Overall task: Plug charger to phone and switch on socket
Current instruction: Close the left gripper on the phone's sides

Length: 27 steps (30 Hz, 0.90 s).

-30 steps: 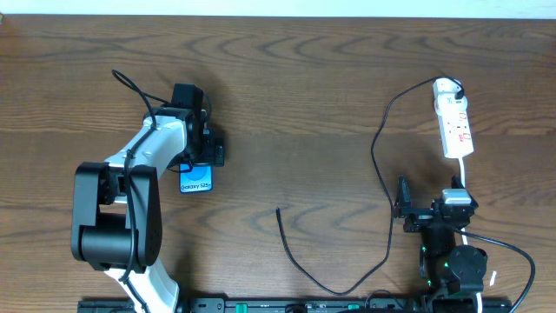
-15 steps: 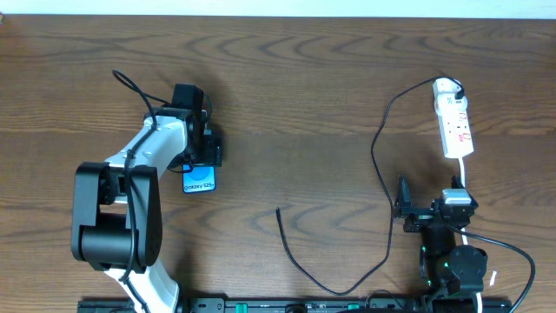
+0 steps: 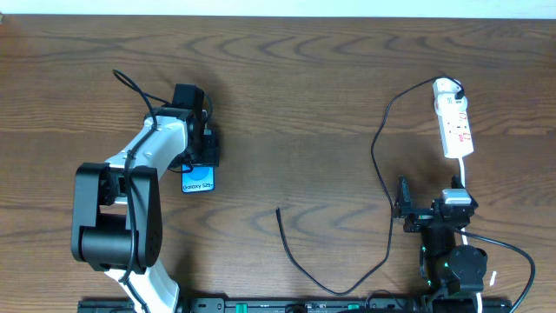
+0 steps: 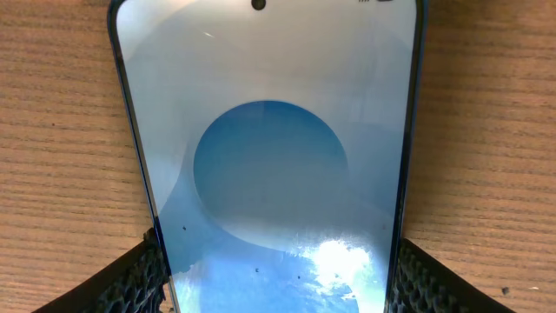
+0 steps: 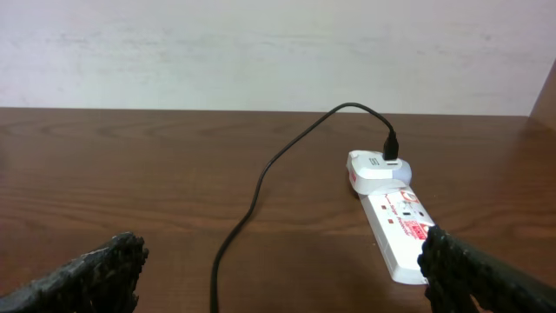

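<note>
Left wrist only: pads (image 4: 130, 278) flanking phone (image 4: 269, 156)

Charger (image 5: 269, 165) — in white socket (image 5: 395, 230)

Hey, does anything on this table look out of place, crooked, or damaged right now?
Nothing looks damaged or spilled. Only oddity: the long thin black charger cable runs from the white plastic power strip, but its free plug tip lies loose on the brown wooden table, well apart from the slim blue-screened smartphone.
</note>
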Tool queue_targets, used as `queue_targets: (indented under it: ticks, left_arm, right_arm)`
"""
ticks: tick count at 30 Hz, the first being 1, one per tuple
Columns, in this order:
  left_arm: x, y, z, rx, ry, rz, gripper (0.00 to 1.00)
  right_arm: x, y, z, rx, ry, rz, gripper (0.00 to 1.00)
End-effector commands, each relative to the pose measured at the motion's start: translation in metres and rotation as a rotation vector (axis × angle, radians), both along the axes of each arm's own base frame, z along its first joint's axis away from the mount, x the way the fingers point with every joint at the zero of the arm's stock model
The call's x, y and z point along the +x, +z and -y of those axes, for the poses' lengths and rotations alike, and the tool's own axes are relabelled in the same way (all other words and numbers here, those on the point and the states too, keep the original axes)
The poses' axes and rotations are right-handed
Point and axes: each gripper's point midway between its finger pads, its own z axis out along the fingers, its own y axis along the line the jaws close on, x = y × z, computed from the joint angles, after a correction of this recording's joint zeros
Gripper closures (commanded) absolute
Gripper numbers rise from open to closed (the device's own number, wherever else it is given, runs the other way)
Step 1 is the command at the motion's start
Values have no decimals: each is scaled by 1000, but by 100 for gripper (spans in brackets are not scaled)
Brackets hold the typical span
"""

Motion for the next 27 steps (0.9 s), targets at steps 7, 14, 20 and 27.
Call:
queue_targets:
  ticks: [7,14,20,27]
  left_arm:
    - [-18,-15,-7,33,8,-62,69]
    - [-17,-15,-7,32,8,-58,86]
    - [-17,-15,-7,32,8,-58,92]
    - [-17,-15,-7,32,8,-58,92]
  right_arm:
    - [0,0,-3,-4,13,2,1]
    - [0,0,-3,-4,13,2,1]
    - [0,0,-3,-4,13,2,1]
    - [0,0,-3,-4,13,2,1]
